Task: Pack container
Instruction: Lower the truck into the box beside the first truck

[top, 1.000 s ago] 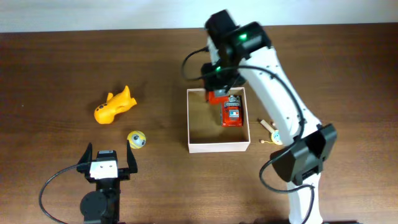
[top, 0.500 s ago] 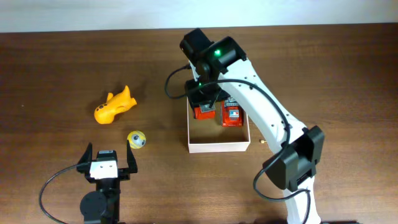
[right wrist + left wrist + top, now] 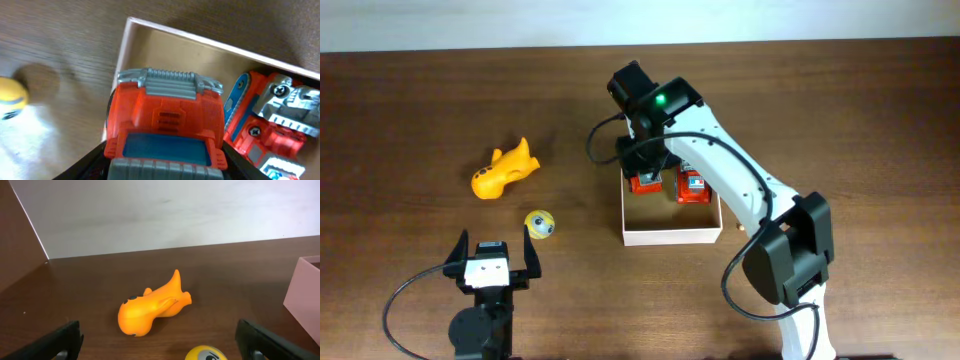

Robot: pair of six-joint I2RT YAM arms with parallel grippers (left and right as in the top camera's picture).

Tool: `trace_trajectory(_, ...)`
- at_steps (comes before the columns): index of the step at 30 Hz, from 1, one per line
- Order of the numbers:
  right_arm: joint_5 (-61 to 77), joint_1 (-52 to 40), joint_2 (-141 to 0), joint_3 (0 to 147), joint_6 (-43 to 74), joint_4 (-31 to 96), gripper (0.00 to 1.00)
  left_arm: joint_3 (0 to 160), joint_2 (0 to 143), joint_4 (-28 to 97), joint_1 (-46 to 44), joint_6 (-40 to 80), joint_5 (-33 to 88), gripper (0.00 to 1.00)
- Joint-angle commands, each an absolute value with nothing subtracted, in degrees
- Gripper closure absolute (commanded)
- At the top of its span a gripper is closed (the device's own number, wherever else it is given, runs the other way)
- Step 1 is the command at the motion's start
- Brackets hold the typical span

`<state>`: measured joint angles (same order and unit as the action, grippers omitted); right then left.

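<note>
The container [image 3: 670, 236] is a square white-walled box with a tan floor at the table's middle; its corner shows in the left wrist view [image 3: 305, 285] and its wall in the right wrist view [image 3: 120, 65]. My right gripper [image 3: 646, 178] is shut on a red toy truck [image 3: 167, 125] and holds it over the box's far left corner. A second red toy vehicle [image 3: 693, 185] lies inside at the far right, also seen in the right wrist view [image 3: 270, 120]. My left gripper [image 3: 490, 262] is open and empty at the front left.
An orange toy animal [image 3: 503, 169] lies on the table at the left, also in the left wrist view [image 3: 152, 309]. A yellow ball with an eye [image 3: 540, 224] lies in front of it, close to the left gripper, and shows in the right wrist view [image 3: 11, 97].
My right gripper has carried the red truck leftward from the middle of the box's far side to its far left corner and lowered it. The left arm has not moved.
</note>
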<state>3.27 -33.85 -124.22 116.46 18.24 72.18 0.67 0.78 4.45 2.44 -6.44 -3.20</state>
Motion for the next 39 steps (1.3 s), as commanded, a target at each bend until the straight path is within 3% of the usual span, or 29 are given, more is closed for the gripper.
trace_trajectory(1,0.78,-33.67,-122.3,114.32,18.96,71.02,0.43,0.51,0.3,4.58,2.79,-6.98,-2.74,0.01)
trace_trajectory(39,0.8,-34.22,-127.76,113.78,26.02,64.38,0.44,0.51,0.3,4.58,2.79,-6.98,-2.74,0.01)
